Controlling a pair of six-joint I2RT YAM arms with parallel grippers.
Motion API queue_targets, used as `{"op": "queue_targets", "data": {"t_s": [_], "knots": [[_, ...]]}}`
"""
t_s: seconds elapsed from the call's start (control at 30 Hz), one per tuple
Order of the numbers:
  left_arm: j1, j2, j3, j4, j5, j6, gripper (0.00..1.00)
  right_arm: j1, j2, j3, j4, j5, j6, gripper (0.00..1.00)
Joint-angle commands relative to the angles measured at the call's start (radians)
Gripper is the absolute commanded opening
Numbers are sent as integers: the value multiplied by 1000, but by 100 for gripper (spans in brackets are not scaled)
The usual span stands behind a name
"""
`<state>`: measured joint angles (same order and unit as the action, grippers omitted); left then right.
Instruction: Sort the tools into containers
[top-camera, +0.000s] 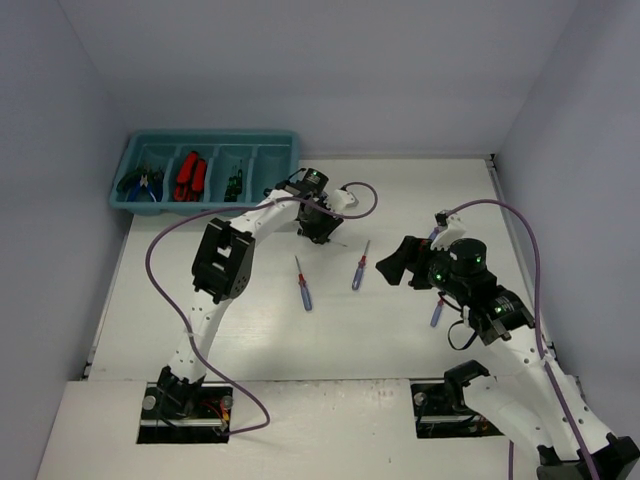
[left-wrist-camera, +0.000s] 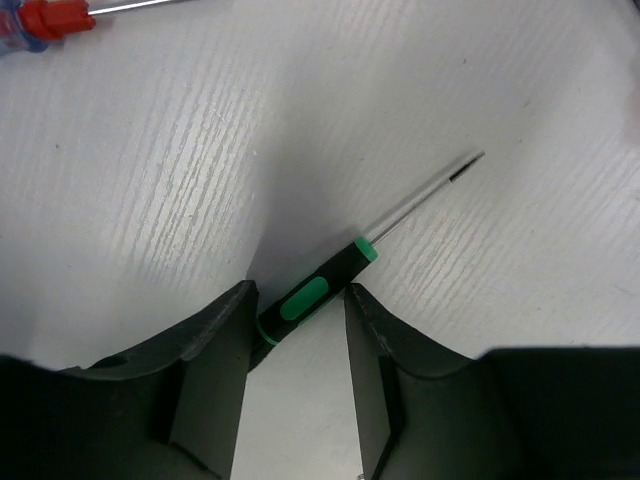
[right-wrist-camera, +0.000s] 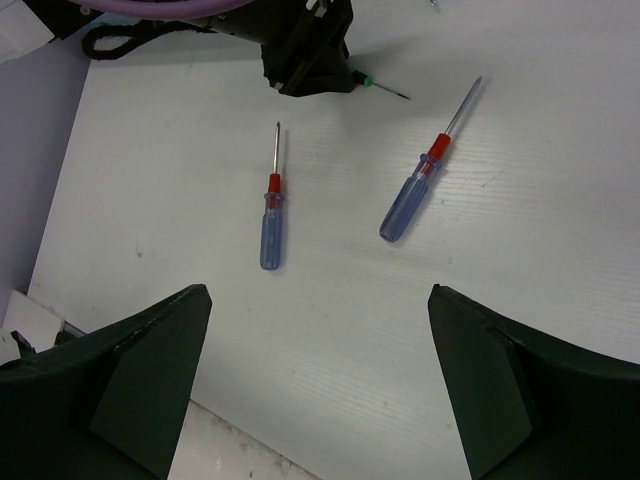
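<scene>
Left hand (left-wrist-camera: 300, 292): spread, straddling the green screwdriver (left-wrist-camera: 365, 250) lying on the tabletop (left-wrist-camera: 150, 180), set to pinch its handle.
Right hand (right-wrist-camera: 318, 295): spread wide, hovering above blue screwdrivers (right-wrist-camera: 268, 235), probably next.
Tray (top-camera: 205, 140): far-left corner, their destination.

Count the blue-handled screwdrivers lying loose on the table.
3. The left screwdriver and the right screwdriver lie mid-table. A third screwdriver, apparently blue, lies partly hidden under the right arm. Others may be hidden.
</scene>
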<state>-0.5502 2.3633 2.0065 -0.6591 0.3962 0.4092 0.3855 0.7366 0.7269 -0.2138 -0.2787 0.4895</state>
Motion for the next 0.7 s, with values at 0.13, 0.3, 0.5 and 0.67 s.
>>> {"op": "queue_targets", "data": {"t_s": [0.13, 0.3, 0.5, 0.67], "knots": [[-29, -29, -67, -98, 9, -232, 29, -4, 16, 35, 44, 25, -24, 88], [-30, -41, -62, -97, -52, -365, 27, -5, 5, 30, 44, 35, -21, 89], [-30, -47, -36, -97, -131, -459, 33, -4, -1, 27, 44, 36, -20, 89], [-28, -90, -70, -102, -183, -352, 42, -5, -9, 31, 44, 39, -23, 89]]}}
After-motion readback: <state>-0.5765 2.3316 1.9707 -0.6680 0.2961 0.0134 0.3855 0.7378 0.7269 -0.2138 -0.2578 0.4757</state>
